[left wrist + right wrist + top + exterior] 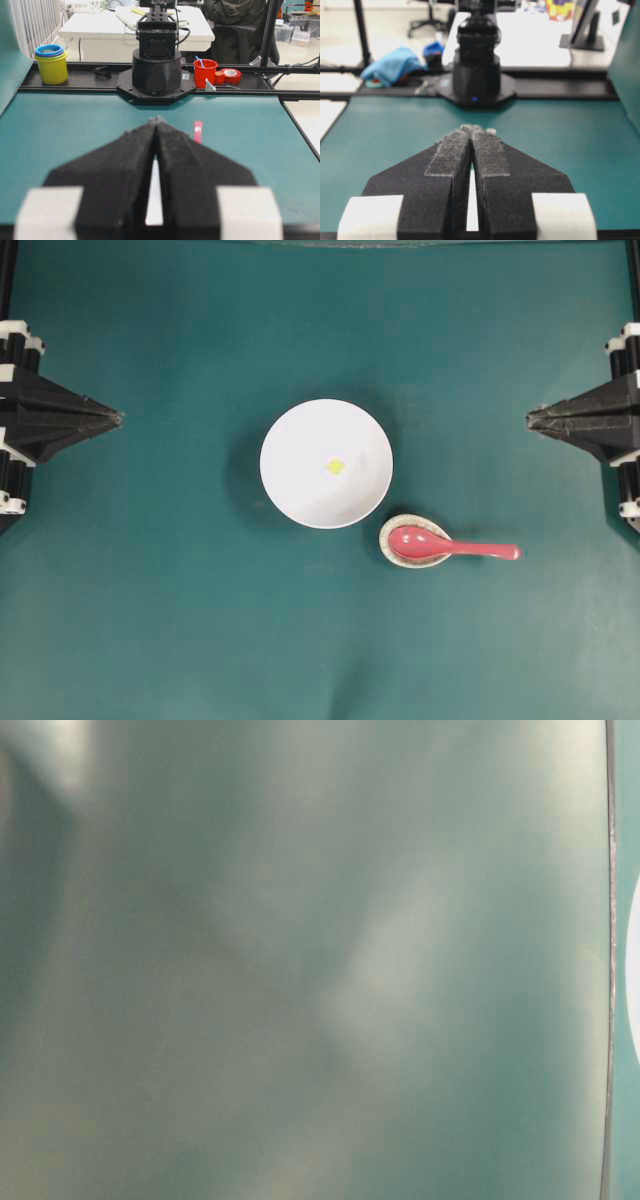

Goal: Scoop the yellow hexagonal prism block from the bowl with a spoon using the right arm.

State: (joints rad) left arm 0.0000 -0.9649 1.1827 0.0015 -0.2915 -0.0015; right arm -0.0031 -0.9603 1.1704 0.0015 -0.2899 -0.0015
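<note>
We had not begun: our right claw [530, 419] sat closed and empty at right edge, the spoon [440, 545] lower right of the bowl [290, 490], yellow block [335, 466] inside.

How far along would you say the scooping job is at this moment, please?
Nothing looks done yet. The yellow block lies in the white bowl, and the red spoon rests on its speckled spoon rest beside the bowl. Nothing is in hand: the right hand is shut and empty at the table's edge, and the left hand too. Left: grasp the spoon, then scoop.
</note>
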